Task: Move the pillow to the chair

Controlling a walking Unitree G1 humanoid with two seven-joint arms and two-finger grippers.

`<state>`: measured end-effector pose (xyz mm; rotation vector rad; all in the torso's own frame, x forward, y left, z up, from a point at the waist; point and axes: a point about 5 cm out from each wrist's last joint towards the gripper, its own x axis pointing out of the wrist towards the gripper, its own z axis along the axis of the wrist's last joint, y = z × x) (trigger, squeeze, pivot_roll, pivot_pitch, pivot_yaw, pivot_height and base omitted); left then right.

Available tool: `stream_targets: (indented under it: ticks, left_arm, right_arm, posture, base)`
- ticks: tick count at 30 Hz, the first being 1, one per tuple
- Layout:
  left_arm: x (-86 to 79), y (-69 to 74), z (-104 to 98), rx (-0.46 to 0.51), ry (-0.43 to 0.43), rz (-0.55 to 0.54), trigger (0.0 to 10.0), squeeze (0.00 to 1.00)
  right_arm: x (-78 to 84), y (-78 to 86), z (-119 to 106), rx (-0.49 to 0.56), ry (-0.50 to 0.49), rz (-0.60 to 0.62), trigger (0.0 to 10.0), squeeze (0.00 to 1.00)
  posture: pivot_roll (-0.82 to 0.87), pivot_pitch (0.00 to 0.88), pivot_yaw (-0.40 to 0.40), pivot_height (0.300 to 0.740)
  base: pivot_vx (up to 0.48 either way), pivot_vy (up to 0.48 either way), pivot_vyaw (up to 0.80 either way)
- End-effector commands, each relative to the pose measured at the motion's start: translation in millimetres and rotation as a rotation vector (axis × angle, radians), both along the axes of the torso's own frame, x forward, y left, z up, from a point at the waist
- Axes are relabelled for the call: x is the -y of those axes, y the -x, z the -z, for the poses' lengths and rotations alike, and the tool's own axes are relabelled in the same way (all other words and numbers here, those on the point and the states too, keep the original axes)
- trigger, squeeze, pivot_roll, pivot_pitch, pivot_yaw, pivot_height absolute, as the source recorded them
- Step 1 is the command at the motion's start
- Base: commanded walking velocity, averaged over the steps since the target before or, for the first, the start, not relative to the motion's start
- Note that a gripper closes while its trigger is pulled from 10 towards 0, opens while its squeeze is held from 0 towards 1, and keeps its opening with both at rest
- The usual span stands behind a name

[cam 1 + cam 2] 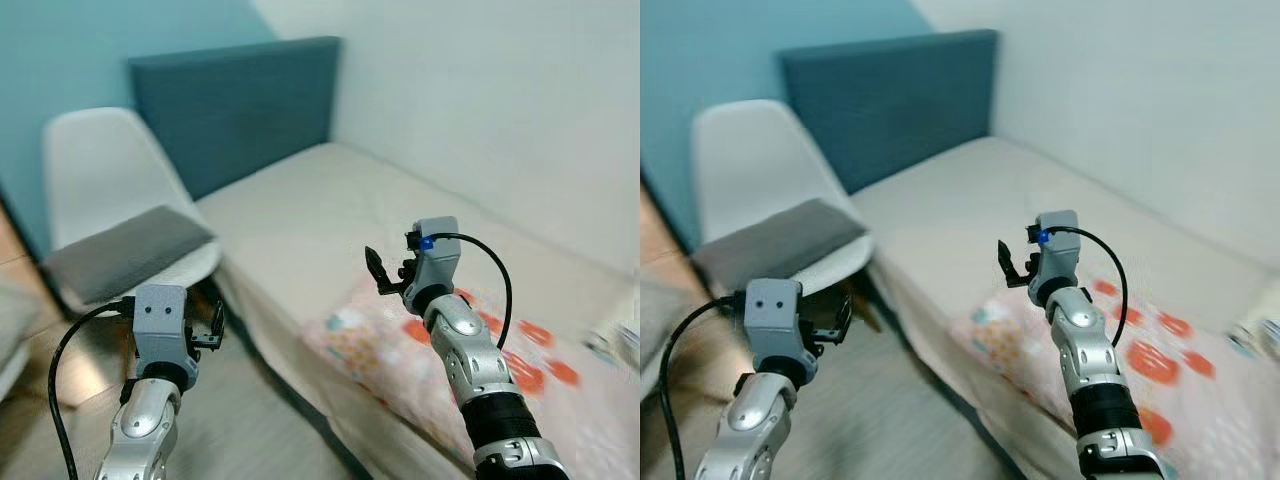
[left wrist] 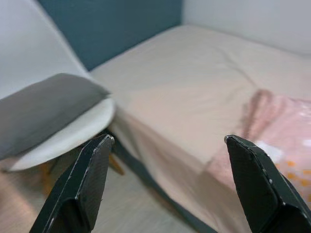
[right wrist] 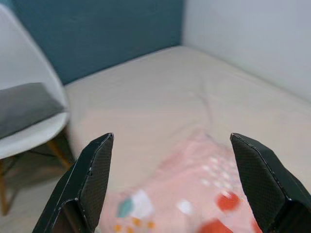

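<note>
One pillow (image 1: 440, 350), lengthwise along bed (image 1: 330, 210) edge.

The pillow (image 1: 470, 350) runs off the picture's lower right edge, its pattern smeared by blur. At the bed's (image 1: 330, 210) right edge a pale object (image 1: 612, 340) is too blurred to identify. The chair's (image 1: 105, 190) legs are mostly hidden under its seat.

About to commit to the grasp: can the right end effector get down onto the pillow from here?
Probably yes. The right end effector hangs open above the near end of the pillow on the bed, with nothing between them.
</note>
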<state>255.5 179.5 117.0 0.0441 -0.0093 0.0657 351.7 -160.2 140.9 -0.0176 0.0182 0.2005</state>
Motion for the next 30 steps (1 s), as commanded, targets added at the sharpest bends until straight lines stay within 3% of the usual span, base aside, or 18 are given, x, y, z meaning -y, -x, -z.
stream_targets:
  ticks: [1, 11, 16, 24, 30]
  left_arm:
    - [2.3, 0.0, 0, 0.012, 0.020, 0.016, 10.0, 0.00]
    - [1.5, 0.9, 1, 0.016, 0.016, 0.017, 10.0, 0.00]
    - [-4.9, 2.6, 3, 0.017, 0.009, -0.002, 10.0, 0.00]
    - [-2.6, 0.7, 1, 0.027, 0.012, 0.015, 10.0, 0.00]
    - [-1.8, -0.4, 0, 0.035, 0.013, 0.014, 10.0, 0.00]
  right_arm:
    - [-1.6, 0.8, 1, -0.008, 0.007, -0.002, 10.0, 0.00]
    - [0.2, 1.9, 5, -0.037, 0.003, 0.004, 10.0, 0.00]
    - [11.6, 12.8, 25, -0.111, 0.000, 0.018, 10.0, 0.00]
    - [10.7, 15.8, 30, -0.127, -0.018, -0.001, 10.0, 0.00]
    - [8.1, 13.1, 24, -0.104, -0.009, -0.021, 10.0, 0.00]
  posture:
    - [0.09, 0.000, -0.050, 0.740]
    - [0.08, 0.000, -0.048, 0.740]
    - [0.07, 0.000, -0.043, 0.740]
    - [0.07, 0.000, -0.042, 0.740]
    - [0.07, 0.000, -0.043, 0.740]
  base:
    - [0.000, 0.000, -0.74]
    - [0.000, 0.000, -0.75]
    - [0.000, 0.000, -0.74]
    - [0.000, 0.000, -0.74]
    - [0.042, 0.000, 0.00]
